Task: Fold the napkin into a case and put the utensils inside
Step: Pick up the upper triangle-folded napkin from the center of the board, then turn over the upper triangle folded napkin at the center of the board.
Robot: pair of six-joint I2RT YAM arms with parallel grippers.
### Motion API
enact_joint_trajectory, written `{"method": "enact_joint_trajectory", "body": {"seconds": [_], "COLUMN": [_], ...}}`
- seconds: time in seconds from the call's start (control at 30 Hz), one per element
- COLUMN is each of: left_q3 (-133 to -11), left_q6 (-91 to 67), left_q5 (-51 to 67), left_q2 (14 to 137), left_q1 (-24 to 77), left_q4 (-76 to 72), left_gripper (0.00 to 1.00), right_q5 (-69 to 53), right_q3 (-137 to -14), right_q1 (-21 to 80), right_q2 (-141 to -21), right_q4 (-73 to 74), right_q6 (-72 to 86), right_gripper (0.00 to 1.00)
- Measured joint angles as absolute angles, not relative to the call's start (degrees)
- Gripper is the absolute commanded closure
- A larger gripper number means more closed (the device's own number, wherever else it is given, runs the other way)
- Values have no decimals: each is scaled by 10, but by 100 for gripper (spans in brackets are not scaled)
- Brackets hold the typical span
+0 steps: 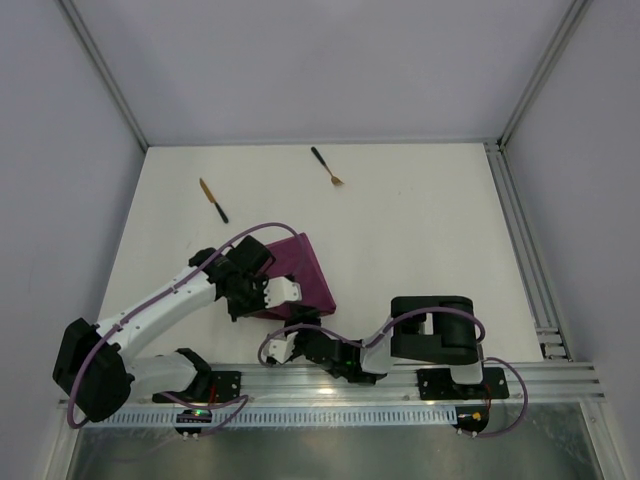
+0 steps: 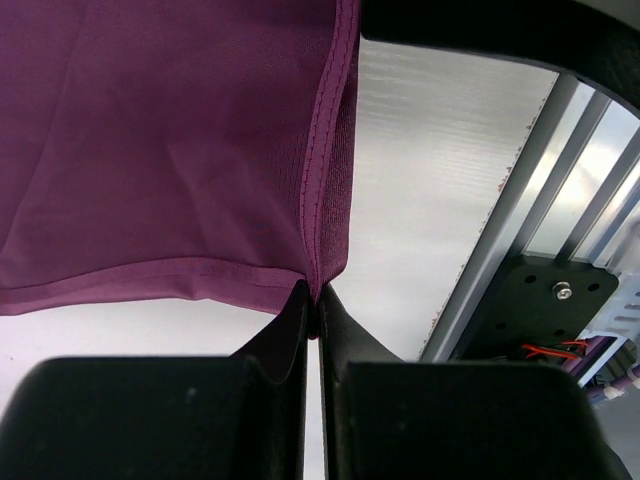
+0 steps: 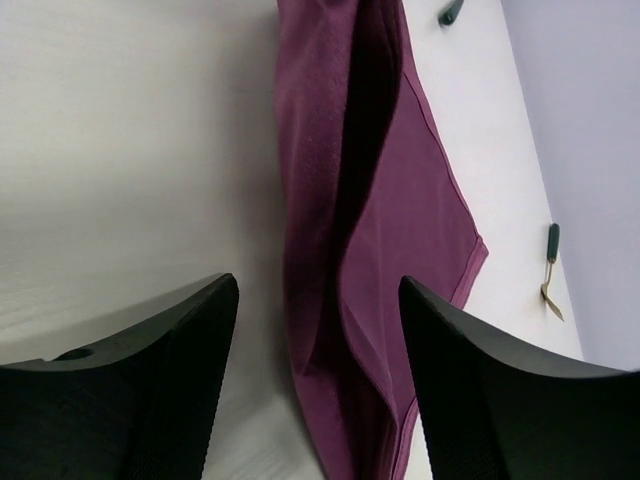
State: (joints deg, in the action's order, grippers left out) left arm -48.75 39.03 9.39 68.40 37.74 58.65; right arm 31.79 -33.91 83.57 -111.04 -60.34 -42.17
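Napkin [image 1: 300,272] pinched at its corner by left gripper [image 2: 312,300].
Right gripper [image 3: 318,288] is spread wide near the cloth (nothing grasped); knife [image 1: 213,200] and fork [image 1: 327,167] are seen well beyond.

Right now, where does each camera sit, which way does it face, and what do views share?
Top external: above and behind the bases, looking down on the table; left arm and right arm show.
Left wrist: on the left arm, looking along the shut left gripper pinching the napkin corner.
Right wrist: low over the table, looking past the open right gripper along the napkin toward the fork.
Shared: napkin in all three; fork in top and right wrist.
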Motion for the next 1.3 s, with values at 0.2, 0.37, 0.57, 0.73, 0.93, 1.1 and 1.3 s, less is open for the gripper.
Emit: {"method": "enact_joint_trajectory", "body": {"seconds": [0.2, 0.37, 0.57, 0.73, 0.93, 1.1, 1.3], "left_q3": [-488, -488, -488, -488, -492, -502, -515], "left_q6": [394, 395, 395, 395, 395, 394, 388], "left_q5": [102, 107, 110, 112, 113, 113, 108], "left_q2": [683, 679, 677, 675, 672, 672, 660], "left_q1": [373, 370, 367, 362, 356, 353, 336], "left_q4": [602, 610, 612, 614, 616, 617, 621], "left_gripper": [100, 100, 100, 100, 100, 100, 100], "right_q5": [360, 392, 407, 409, 401, 380, 329], "right_q3": [-333, -307, -298, -289, -283, -286, -291], "right_q1": [826, 819, 812, 805, 794, 793, 783], "right_q2": [-1107, -1089, -1085, -1074, -1054, -1031, -940], "right_q4": [-586, -577, -547, -531, -494, -435, -331], "right_q6": [-422, -416, -401, -388, -374, -363, -331], "right_gripper": [35, 42, 65, 69, 82, 96, 96]}}
